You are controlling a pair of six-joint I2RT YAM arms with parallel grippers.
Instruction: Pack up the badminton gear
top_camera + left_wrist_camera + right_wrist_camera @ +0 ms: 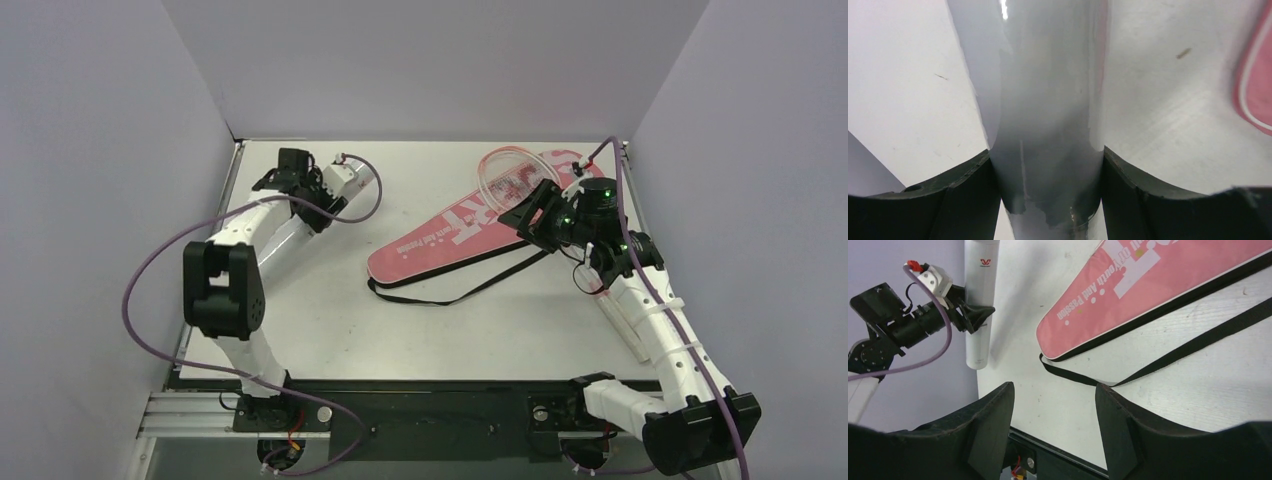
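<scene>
Left gripper clamped around white tube, near left edge of table; right gripper empty, jaws apart, by pink cover; black strap alongside

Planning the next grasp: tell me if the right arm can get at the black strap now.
Probably yes. The strap lies bare on the table beside the pink cover, just ahead of the right gripper, whose fingers stand open and empty; nothing sits between.

Open lane btw tube & cover; strap sprawls.
</scene>
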